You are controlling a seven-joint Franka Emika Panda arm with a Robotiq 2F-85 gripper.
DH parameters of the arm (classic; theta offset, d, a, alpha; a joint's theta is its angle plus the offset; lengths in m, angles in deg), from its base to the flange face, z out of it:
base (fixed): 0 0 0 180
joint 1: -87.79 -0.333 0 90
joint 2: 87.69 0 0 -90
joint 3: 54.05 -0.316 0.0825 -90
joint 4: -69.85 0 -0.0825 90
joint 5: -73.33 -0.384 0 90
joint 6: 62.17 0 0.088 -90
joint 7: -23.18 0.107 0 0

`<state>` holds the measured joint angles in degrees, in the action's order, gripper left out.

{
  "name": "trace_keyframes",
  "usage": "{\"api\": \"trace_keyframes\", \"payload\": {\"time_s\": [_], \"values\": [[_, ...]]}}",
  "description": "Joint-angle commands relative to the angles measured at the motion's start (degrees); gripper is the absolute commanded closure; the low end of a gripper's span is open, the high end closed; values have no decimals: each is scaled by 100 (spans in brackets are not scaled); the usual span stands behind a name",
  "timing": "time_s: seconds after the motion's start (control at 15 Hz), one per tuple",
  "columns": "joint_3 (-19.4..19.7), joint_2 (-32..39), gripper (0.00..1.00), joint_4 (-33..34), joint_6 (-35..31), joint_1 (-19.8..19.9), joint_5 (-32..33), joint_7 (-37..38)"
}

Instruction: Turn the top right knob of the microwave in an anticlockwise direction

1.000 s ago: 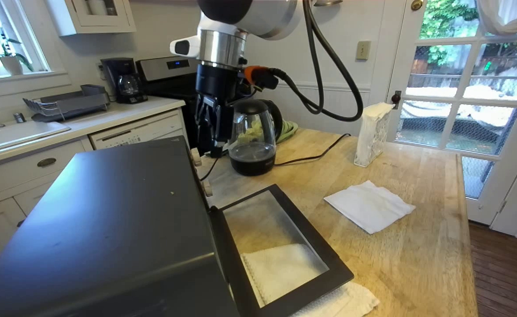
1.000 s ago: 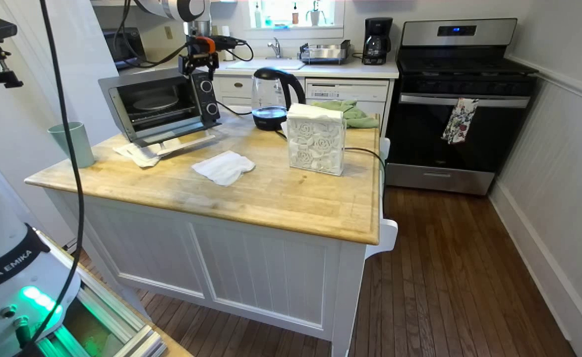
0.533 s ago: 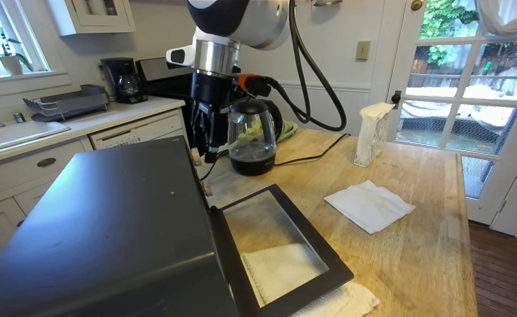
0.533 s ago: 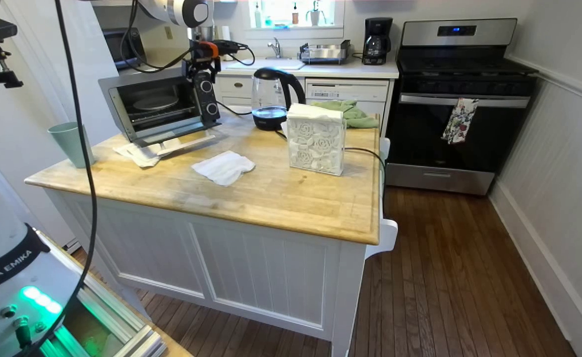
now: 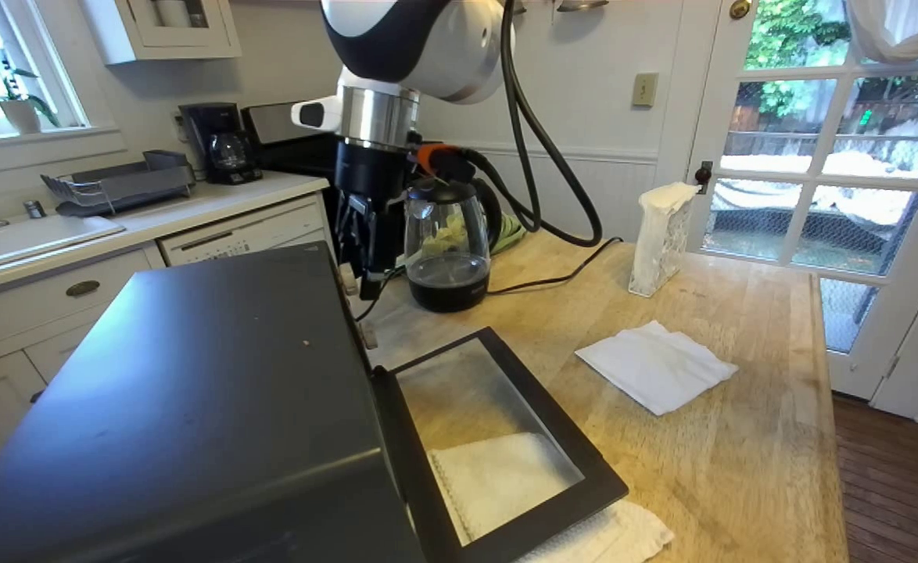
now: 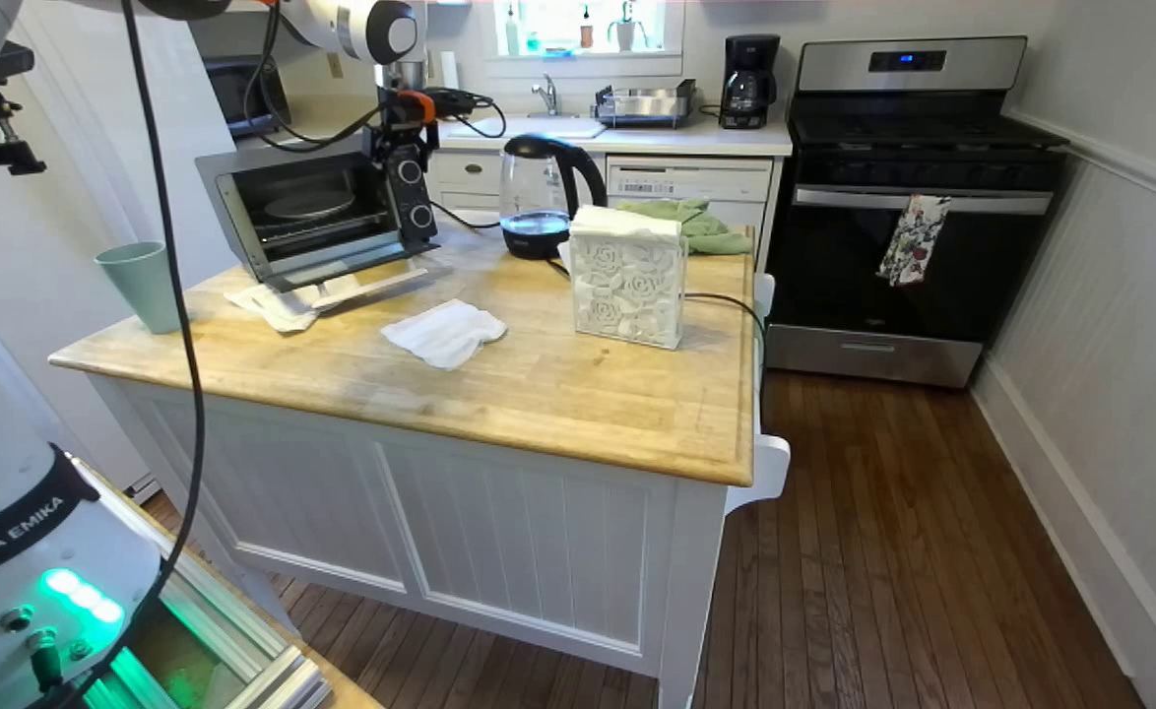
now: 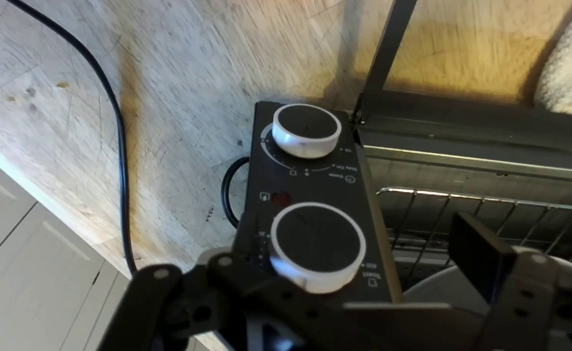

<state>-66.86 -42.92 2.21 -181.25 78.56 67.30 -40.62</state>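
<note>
Hovering w/ gripper [image 7: 369,265] at top knob [image 7: 317,239] of microwave [image 5: 209,367], w/ jaws spread.
See top knob betw. jaws in wrist view, w/ lower knob [image 7: 306,123] farther off; can't tell re: contact. In both ext. views, see microwave on wood table [image 5: 740,446], w/ door [image 5: 475,391] down & white cloth [image 5: 619,528] under it. Also see glass kettle [image 5: 447,270] near gripper, & white napkin [image 5: 657,367] flat on table, apart from door.
</note>
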Motion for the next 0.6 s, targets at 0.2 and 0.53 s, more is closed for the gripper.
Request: {"api": "trace_keyframes", "payload": {"time_s": [0.2,0.53], "values": [[-90,10,0,290,506,-35,62,229],[-84,-95,0,333,839,-71,51,507]]}}
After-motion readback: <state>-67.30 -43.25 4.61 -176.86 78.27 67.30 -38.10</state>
